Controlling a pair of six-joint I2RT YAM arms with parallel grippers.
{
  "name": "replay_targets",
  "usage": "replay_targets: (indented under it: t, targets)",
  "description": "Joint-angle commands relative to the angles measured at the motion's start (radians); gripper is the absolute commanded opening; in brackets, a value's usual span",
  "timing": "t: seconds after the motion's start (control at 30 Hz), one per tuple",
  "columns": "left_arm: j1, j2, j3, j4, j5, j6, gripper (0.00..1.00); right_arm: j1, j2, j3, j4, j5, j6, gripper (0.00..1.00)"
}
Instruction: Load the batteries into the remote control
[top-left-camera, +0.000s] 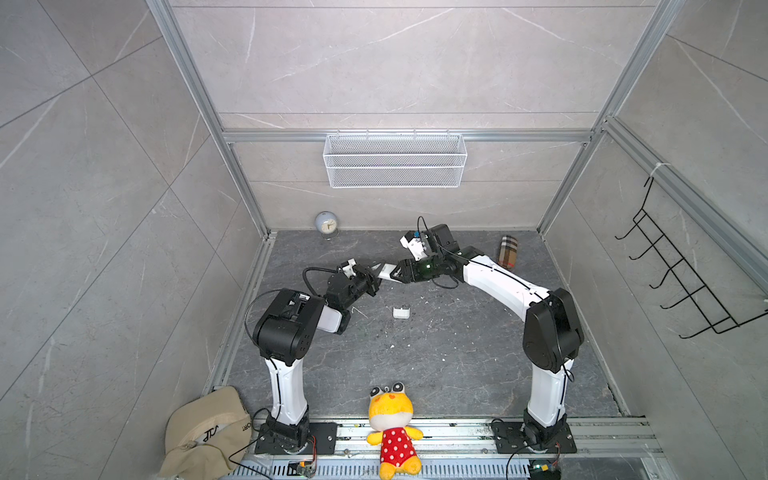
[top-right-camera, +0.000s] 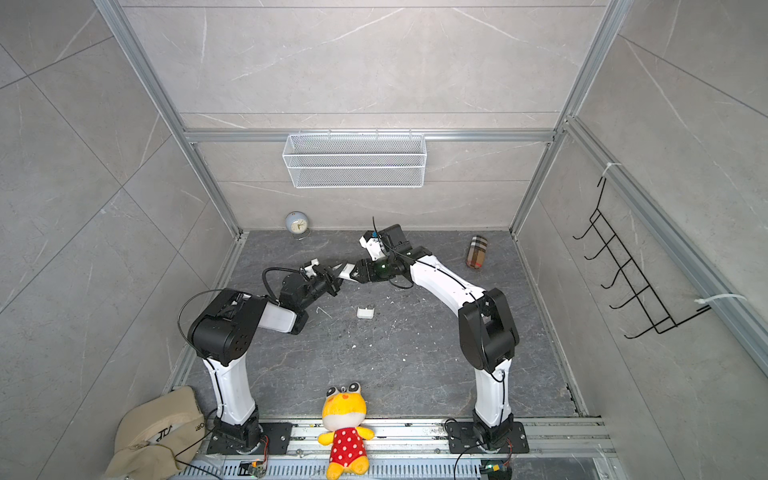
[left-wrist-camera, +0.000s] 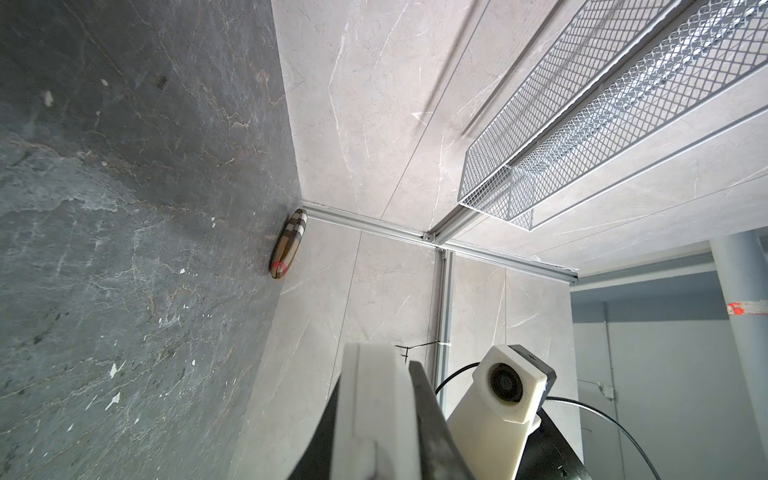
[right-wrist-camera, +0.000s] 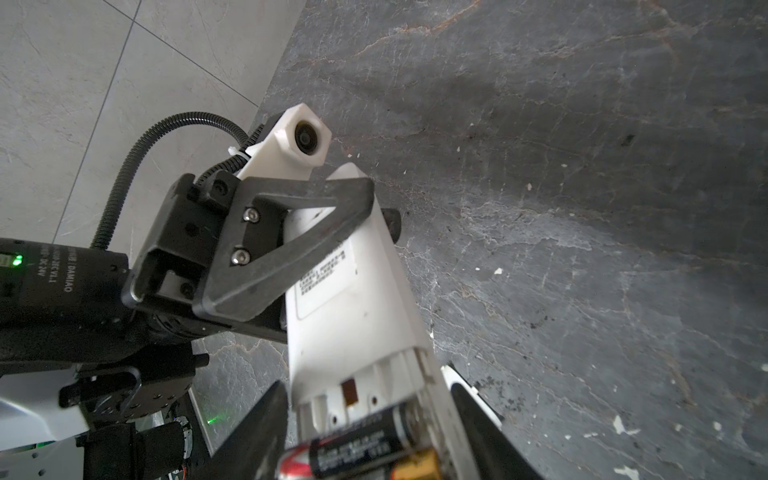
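Right wrist, left tool (right-wrist-camera: 379, 205) clamping remote control (right-wrist-camera: 353, 324), batteries (right-wrist-camera: 357, 451) at open end

My left tool (left-wrist-camera: 376, 374) is clamped on the remote control (left-wrist-camera: 365, 424), whose white edge stands between the dark fingers (left-wrist-camera: 428, 411). Close by, at about three o'clock from it, the other arm's white camera housing (left-wrist-camera: 509, 388) faces me. Farther off, near eleven o'clock, a plaid pouch (left-wrist-camera: 289, 245) lies on the dark counter (left-wrist-camera: 124, 208) against the wall. A white mesh basket (left-wrist-camera: 602, 124) hangs at roughly two o'clock.
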Motion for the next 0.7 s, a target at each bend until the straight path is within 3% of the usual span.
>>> replay_targets:
  t: [0.0, 0.47, 0.67]
  targets:
    - [0.003, -0.023, 0.014, 0.073, -0.011, -0.009, 0.05, 0.001, -0.016, -0.008, 0.011, -0.012, -0.003, 0.57]
    - [0.001, -0.03, 0.031, 0.074, 0.003, -0.004, 0.05, 0.0, -0.007, -0.014, 0.02, -0.029, 0.011, 0.46]
    - [0.001, -0.034, 0.033, 0.073, 0.001, -0.005, 0.05, 0.001, -0.002, -0.014, 0.018, -0.028, 0.013, 0.5]
